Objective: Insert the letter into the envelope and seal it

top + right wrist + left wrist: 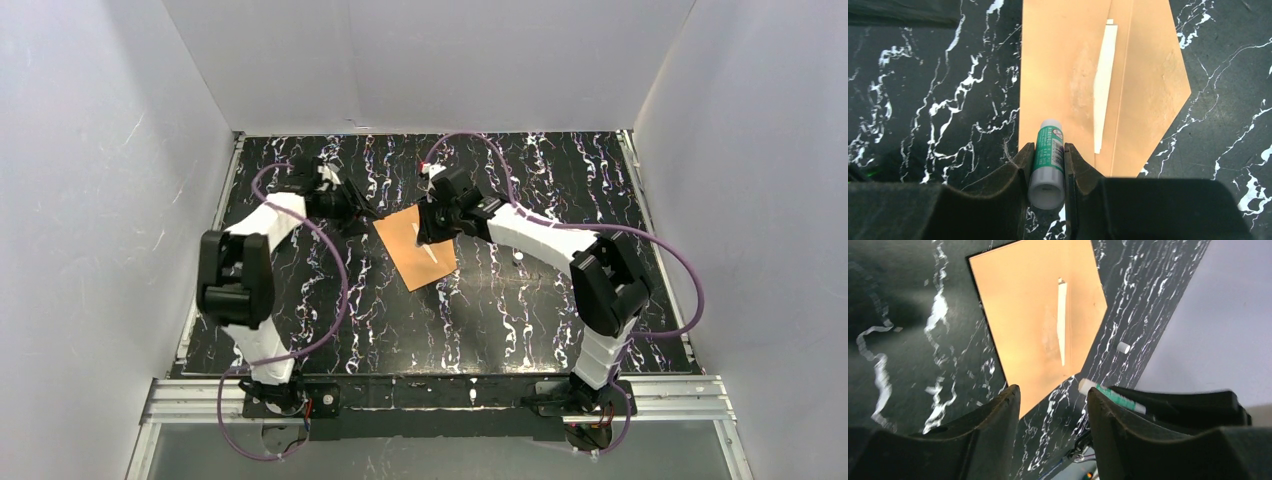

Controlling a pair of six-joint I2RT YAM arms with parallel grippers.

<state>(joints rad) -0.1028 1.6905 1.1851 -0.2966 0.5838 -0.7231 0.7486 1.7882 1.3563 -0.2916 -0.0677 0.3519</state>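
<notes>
Envelope (410, 250) lies flat on the black marbled table (500, 330), mid-table and a little toward the far side, turned at an angle. Orange-brown kraft paper. Its pointed flap (1158, 85) is open and spread flat. A narrow white strip (1104, 75) runs along the flap fold; cannot tell whether it is the letter's edge. There is a faint pale smear on the body beside the strip.

Right gripper (1048, 148) is pinching a green-labelled glue stick (1049, 165), white tip out over the envelope's edge; contact unclear. Left gripper (1053, 402) is just left of the envelope, fingers spread, nothing between them. A small white cap (1123, 347) lies on the table right of the envelope.
</notes>
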